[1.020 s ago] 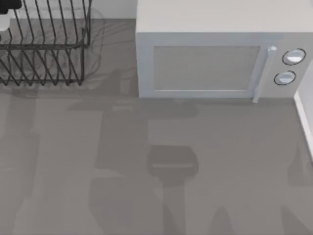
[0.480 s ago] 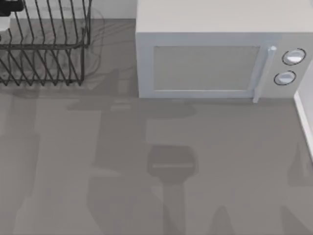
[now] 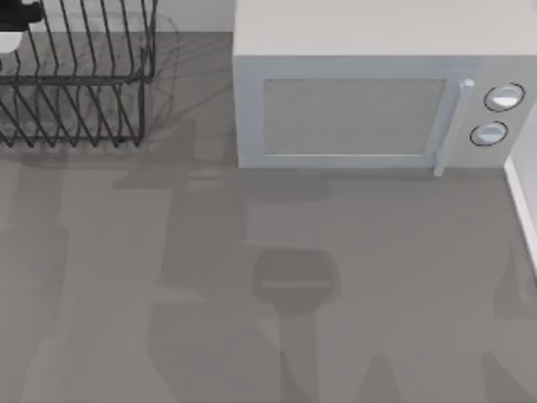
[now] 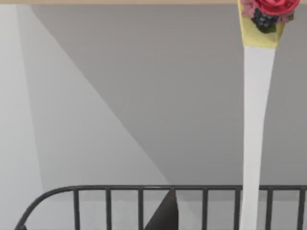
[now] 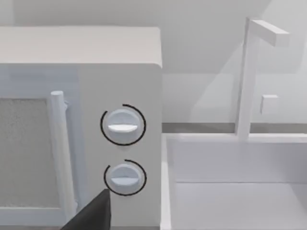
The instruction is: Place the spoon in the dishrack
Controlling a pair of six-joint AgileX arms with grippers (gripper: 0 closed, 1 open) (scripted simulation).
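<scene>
You're carrying the spoon [image 4: 255, 124] above the rack [image 3: 80, 80], upper left; it's light, stiff, slick, so grip mid-handle. Left pincer's state: cannot tell.

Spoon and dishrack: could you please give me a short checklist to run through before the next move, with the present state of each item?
1. Spoon still with the left arm: ok, its white handle stands upright in the left wrist view, knob end up.
2. Spoon over the dishrack: ok, rack rods cross behind the handle's lower end.
3. Spoon bowl seated between rods: cannot tell, the bowl is out of frame.
4. Left jaws' grip: cannot tell.
5. Microwave clear of the rack: ok, it stands apart, to the right.
</scene>
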